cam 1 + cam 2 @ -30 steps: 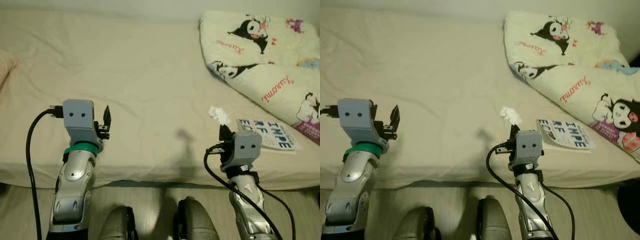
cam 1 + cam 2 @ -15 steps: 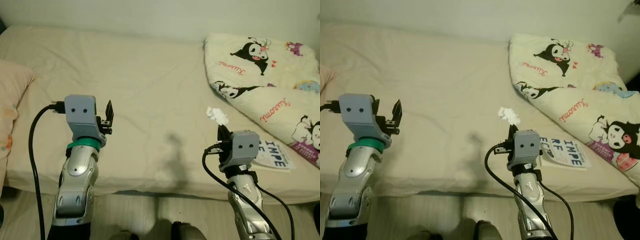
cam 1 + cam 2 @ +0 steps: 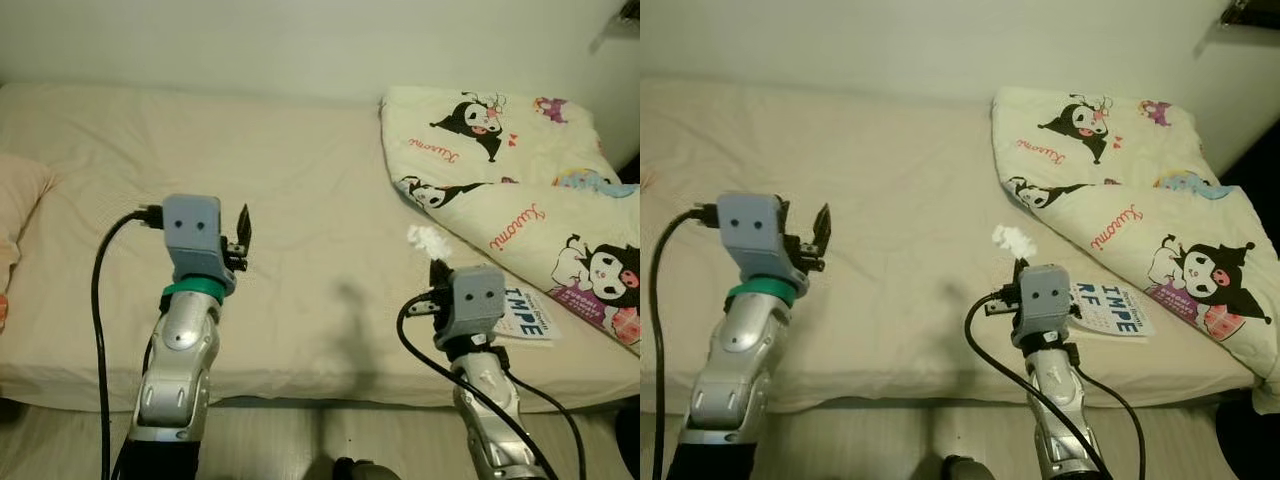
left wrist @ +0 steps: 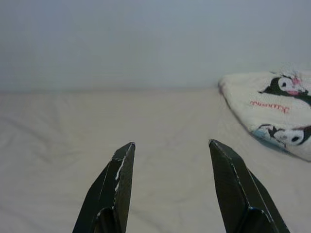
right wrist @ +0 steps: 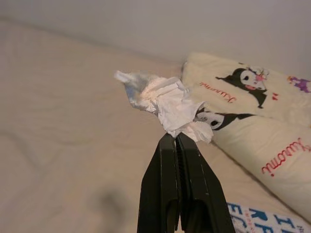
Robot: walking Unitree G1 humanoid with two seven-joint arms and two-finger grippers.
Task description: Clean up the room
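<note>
A bed [image 3: 300,180] covered by 1 cream sheet was seen from above, with a pale wall [image 3: 300,40] behind it. 2 silver arms were raised over its near edge, and 1 black cable was seen at the left arm and 2 at the right arm.

The right gripper [image 5: 178,138] was held above the right part of the bed, its 2 black fingers [image 5: 163,179] pressed together on 1 crumpled white tissue [image 5: 163,99]. The tissue was pinched at the fingertips and was lifted clear of the sheet; in the left eye view it was seen just above the gripper's grey housing, near the edge of the blanket.

The left gripper [image 4: 171,144] was held over the middle-left part of the bed, its 2 fingers spread apart with nothing between them. Bare sheet lay beyond the tips.

1 cream blanket [image 3: 520,190], printed with black-and-white cartoon figures and red lettering, was bunched at the right side of the bed. 1 book [image 3: 525,312] with blue letters on a white cover lay flat on the sheet just beside the right arm, partly hidden by it and touching the blanket's lower edge. 1 peach pillow [image 3: 18,205] was seen at the left edge of the bed.
</note>
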